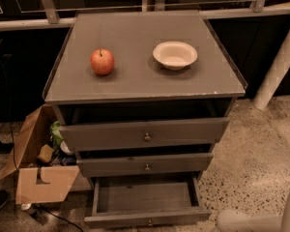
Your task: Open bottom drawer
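Note:
The bottom drawer [146, 218] of the grey cabinet is pulled out toward me. Its inside [144, 196] is bare, and its small brass knob [149, 222] shows at the lower edge of the view. Of my arm, only a white link [246, 221] shows, at the bottom right corner, to the right of the drawer front and apart from it. My gripper is out of view, past the bottom edge.
The middle drawer [145, 164] and the top drawer [145, 134] stick out slightly. A red apple [102, 62] and a white bowl [175, 55] sit on the cabinet top. An open cardboard box [36, 170] with clutter stands at the left. A white post [280, 64] leans at the right.

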